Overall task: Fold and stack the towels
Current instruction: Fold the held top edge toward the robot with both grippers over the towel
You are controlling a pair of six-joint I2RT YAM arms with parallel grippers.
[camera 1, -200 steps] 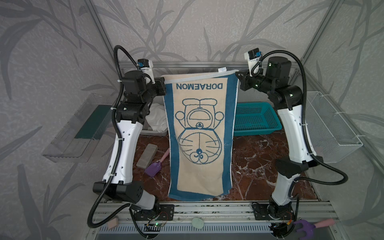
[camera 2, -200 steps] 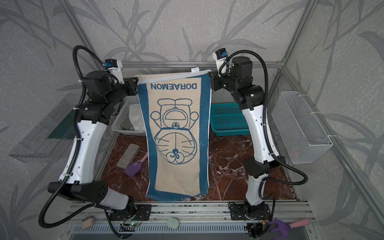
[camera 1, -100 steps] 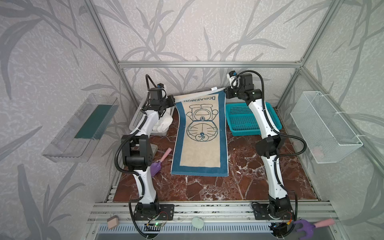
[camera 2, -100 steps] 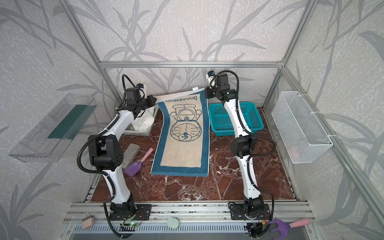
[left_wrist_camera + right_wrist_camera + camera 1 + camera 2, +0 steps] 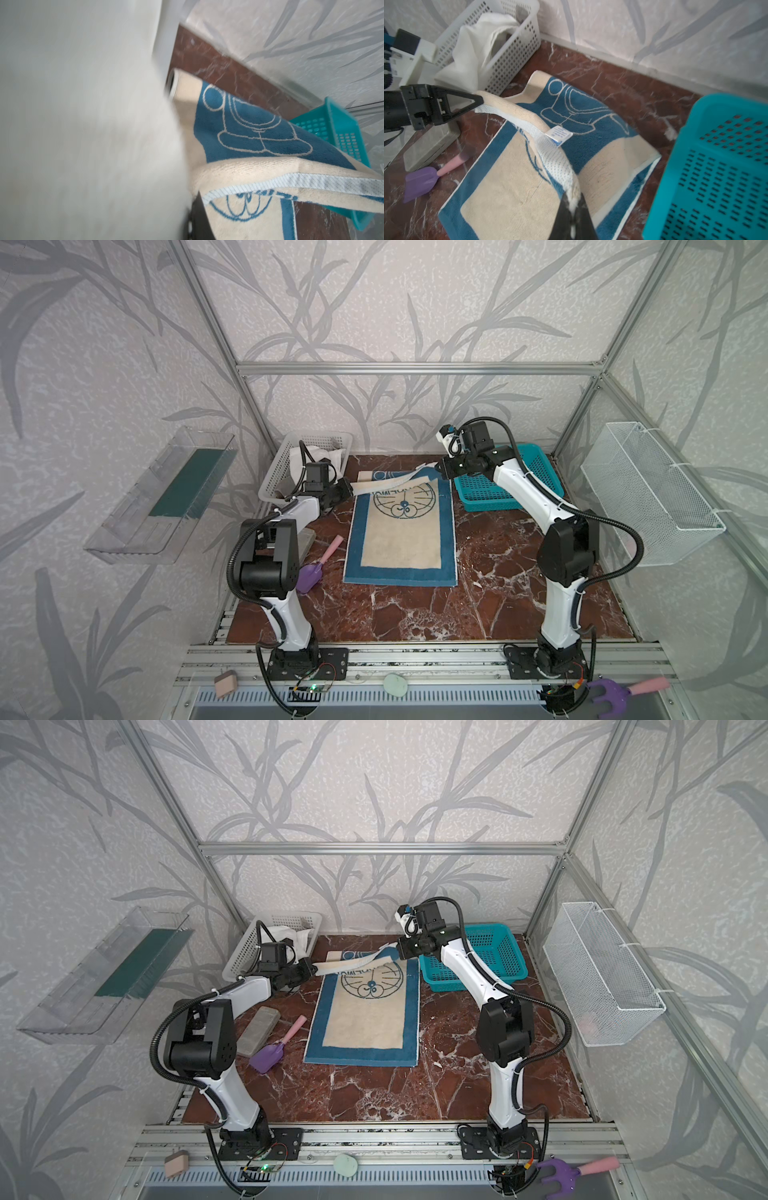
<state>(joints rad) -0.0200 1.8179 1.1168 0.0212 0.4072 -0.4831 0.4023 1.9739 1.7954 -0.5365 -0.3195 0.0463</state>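
Note:
The blue-and-cream Doraemon towel (image 5: pixel 401 539) (image 5: pixel 365 1019) lies lengthwise on the marble table, its near part flat. Its far end is doubled back, blue side up (image 5: pixel 583 124) (image 5: pixel 249 128). The white hem hangs stretched a little above it between my two grippers. My left gripper (image 5: pixel 351 489) (image 5: pixel 314 968) (image 5: pixel 477 101) (image 5: pixel 200 199) is shut on the hem's left corner. On the right corner my right gripper (image 5: pixel 436 466) (image 5: pixel 397 948) (image 5: pixel 574 199) is shut. A white towel (image 5: pixel 475 47) (image 5: pixel 320 456) spills from the white basket (image 5: pixel 286 468), with grey cloth (image 5: pixel 520 11) behind it.
A teal basket (image 5: pixel 511 485) (image 5: pixel 716 166) stands just right of the towel's far end. A grey slab (image 5: pixel 259 1029) and a purple scoop with a pink handle (image 5: pixel 274 1048) lie left of the towel. A wire basket (image 5: pixel 648 489) and a clear tray (image 5: pixel 162 497) hang on the side walls.
A second ago both grippers held the towel high, hanging at full length. They have come down and back; the towel now lies on the table with its far end doubled over.

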